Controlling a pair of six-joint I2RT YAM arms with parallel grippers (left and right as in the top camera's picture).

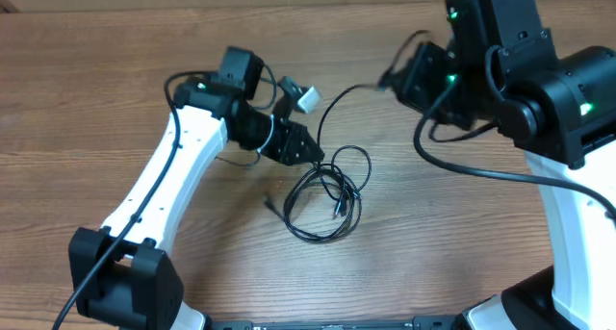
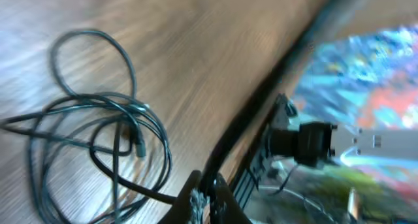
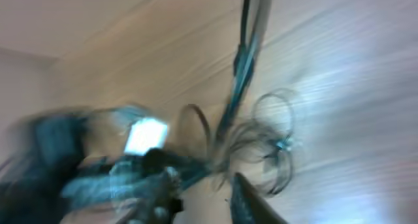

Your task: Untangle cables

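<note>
- Cables [image 1: 327,190]: loose tangle at mid-table; one strand runs from it to the right arm [image 1: 539,80], crossing the gap beyond the heap.
- Left arm [image 1: 183,166]: lies diagonally from the near-left corner, with the left gripper [image 1: 316,154] at the tangle's far edge.
- Table [image 1: 96,70]: bare at far left, and at the near side right of the tangle.

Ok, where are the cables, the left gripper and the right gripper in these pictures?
cables [image 2: 137,144], left wrist view, on a plug in the middle of the tangle.
left gripper [image 1: 316,157], overhead view, between the black fingertips.
right gripper [image 1: 388,80], overhead view, at its fingertip end.
</note>
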